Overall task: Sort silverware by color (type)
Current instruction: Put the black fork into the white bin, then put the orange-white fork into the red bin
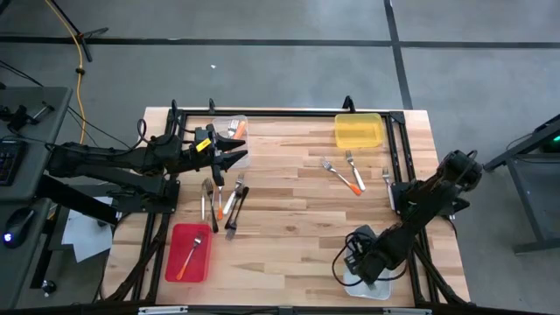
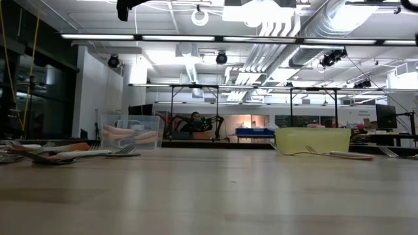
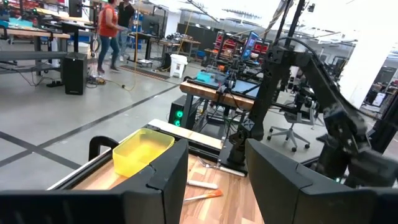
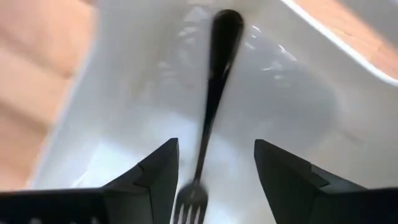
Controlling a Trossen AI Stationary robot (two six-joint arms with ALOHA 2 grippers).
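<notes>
Hovering right hand point(image 4: 214, 180) with fingers spread over a dark fork point(image 4: 214, 93), light, stiff, slippery, best pinched mid-handle.

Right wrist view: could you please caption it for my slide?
Open right end effector above a dark-handled fork lying in the white bin.
</notes>
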